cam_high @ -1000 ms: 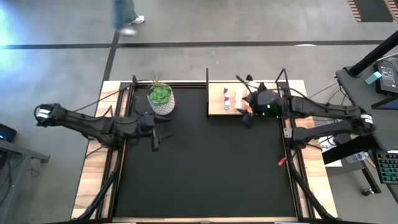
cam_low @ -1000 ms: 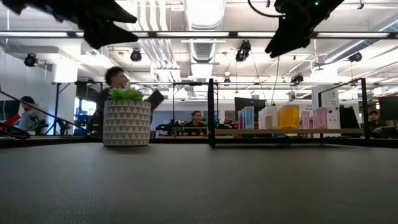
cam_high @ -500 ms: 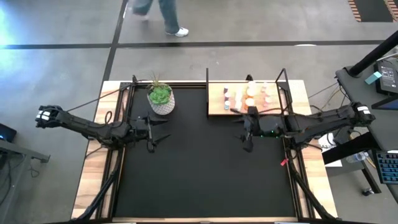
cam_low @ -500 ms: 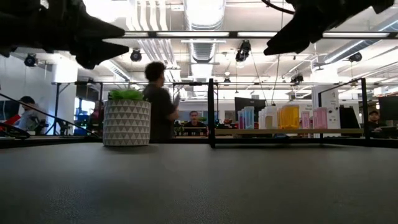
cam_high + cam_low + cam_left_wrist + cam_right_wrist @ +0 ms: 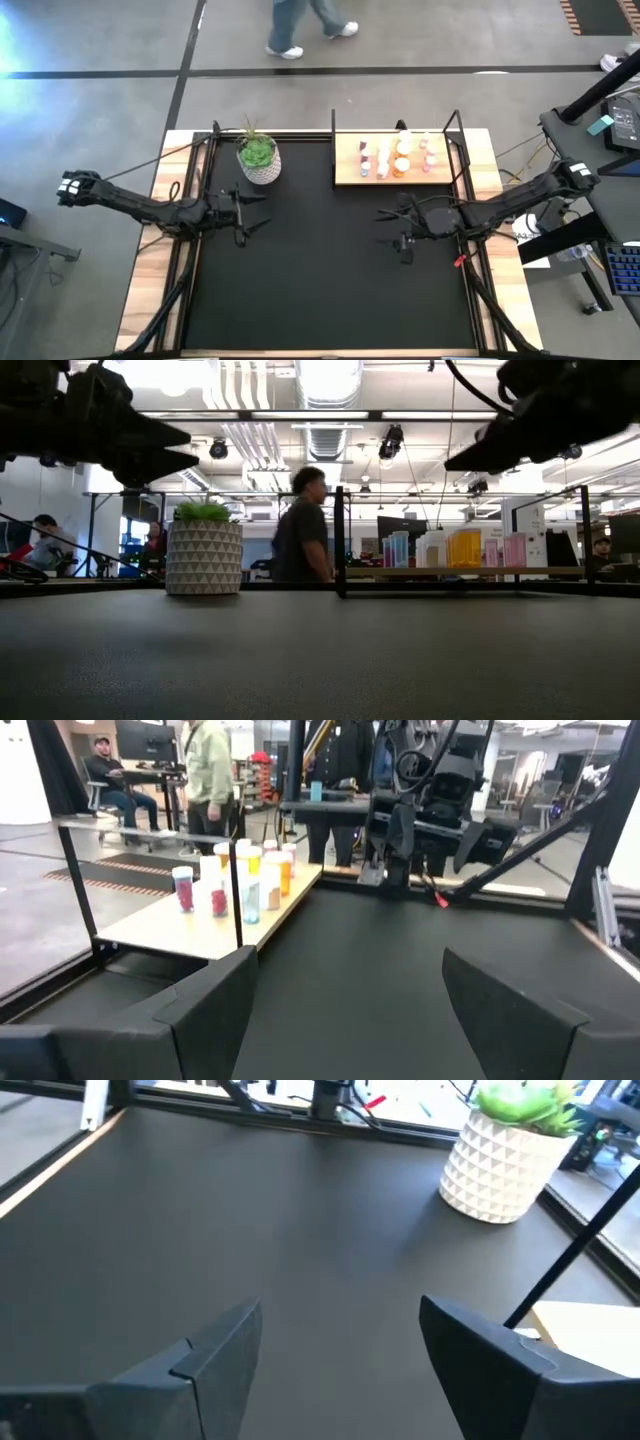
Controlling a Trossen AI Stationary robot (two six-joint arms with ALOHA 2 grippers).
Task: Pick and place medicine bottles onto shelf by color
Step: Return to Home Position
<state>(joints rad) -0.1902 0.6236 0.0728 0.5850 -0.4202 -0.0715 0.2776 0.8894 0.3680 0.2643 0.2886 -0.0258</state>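
Over the black mat point(image 5: 330, 290) that covers most of your bench point(image 5: 150, 290), both arms hang clear of the surface and face each other, and neither carries anything. Your right gripper point(image 5: 388, 228) hovers above the mat with its two fingers spread wide and nothing between them; its own wrist camera shows only bare mat in the gap. The shelf point(image 5: 347, 172) sits off to that gripper's side, toward the far edge of the bench and well apart from it, its light-wood board held between thin black posts. All the medicine bottles point(image 5: 397, 157) you can see stand upright on that board, none lies on the mat. From the low camera they read across the board in colour groups: blue-teal ones at the end nearer the plant, then white, then orange, then pink at the other end. Some of them look white-capped from above; an exact count is hard to make, since they overlap. Your left gripper point(image 5: 262, 212) is likewise spread open and empty, held above the mat well apart from the right one. The white pot with a green plant point(image 5: 259, 160) stands just beyond it toward the far edge, beside the shelf's near end post. Straight ahead of the left gripper you see the right arm, with the shelf and its bottles ahead and off to one side. Past the bench, a person point(image 5: 305, 540) is walking across the room, and others sit farther back.
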